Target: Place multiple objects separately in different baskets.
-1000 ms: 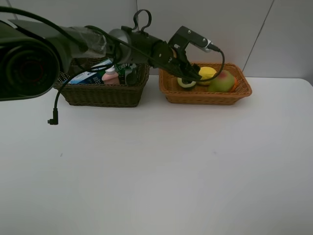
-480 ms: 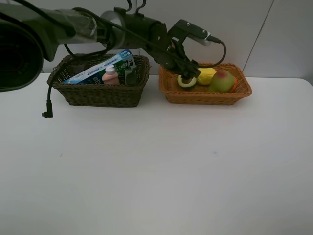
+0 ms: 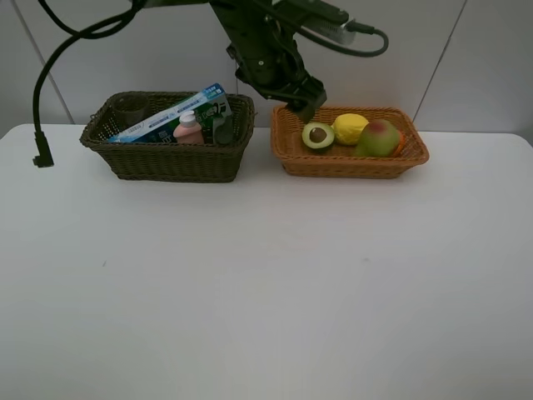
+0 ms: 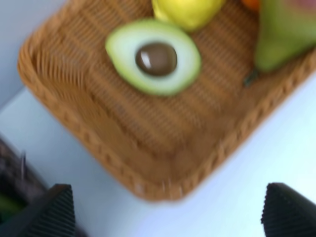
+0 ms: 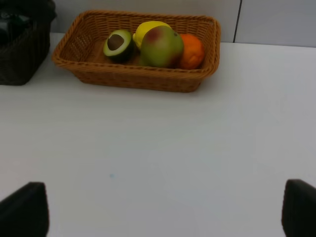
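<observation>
Surface: white table (image 3: pixel 266 283), pale wall behind; nothing loose on the bare top in view
Dark basket (image 3: pixel 171 150): holds box (image 3: pixel 175 115), pink bottle (image 3: pixel 189 128), a dark bottle (image 3: pixel 221 128); cup not clearly made out
Tan basket (image 5: pixel 138 74): holds avocado (image 4: pixel 154 57) cut face up, lemon (image 5: pixel 148 28), pear (image 5: pixel 162 47), orange (image 5: pixel 191 51); fruits touching one another
Left gripper (image 4: pixel 165 215): above the near corner of tan basket, jaws spread wide, nothing between them; avocado lies free on the weave
Right gripper (image 5: pixel 163 212): over bare table, well apart from both baskets, jaws wide, empty
Step, as judged: release of avocado done, retreat of left arm in hand; sorting looks complete, though table edges beyond view not checked
Doing it well: lift straight up before swinging sideways; keep jaws clear of the basket rim and of the dark basket beside it; mind the cable hanging off the arm
Risk: a snag on the wicker rim could drag the light basket or tip fruit out
</observation>
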Tool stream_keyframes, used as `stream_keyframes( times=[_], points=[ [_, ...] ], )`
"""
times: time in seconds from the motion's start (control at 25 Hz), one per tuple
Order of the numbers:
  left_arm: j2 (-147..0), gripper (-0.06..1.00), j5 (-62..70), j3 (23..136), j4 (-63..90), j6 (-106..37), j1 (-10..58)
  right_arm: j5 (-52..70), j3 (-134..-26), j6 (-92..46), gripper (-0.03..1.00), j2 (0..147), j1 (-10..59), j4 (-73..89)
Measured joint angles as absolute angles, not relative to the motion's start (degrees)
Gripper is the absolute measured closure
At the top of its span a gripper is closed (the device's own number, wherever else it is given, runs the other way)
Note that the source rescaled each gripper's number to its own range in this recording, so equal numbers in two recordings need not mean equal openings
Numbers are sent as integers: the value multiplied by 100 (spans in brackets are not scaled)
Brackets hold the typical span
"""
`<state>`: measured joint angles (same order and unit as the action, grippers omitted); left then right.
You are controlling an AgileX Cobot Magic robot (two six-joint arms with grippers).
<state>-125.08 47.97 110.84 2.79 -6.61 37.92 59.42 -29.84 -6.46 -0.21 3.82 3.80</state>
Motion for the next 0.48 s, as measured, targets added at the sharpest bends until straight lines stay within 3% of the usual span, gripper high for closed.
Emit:
stream_keyframes(
  times=[0.2,0.48],
  points=[
    [-11824,-6,5139,10305,375,-661,3792,5942,-2984,-646,-3,-21,382,380],
    [-10273,-6,4808,8328,430,-661,3792,5942,-2984,-646,-3,-21,382,380]
  ],
)
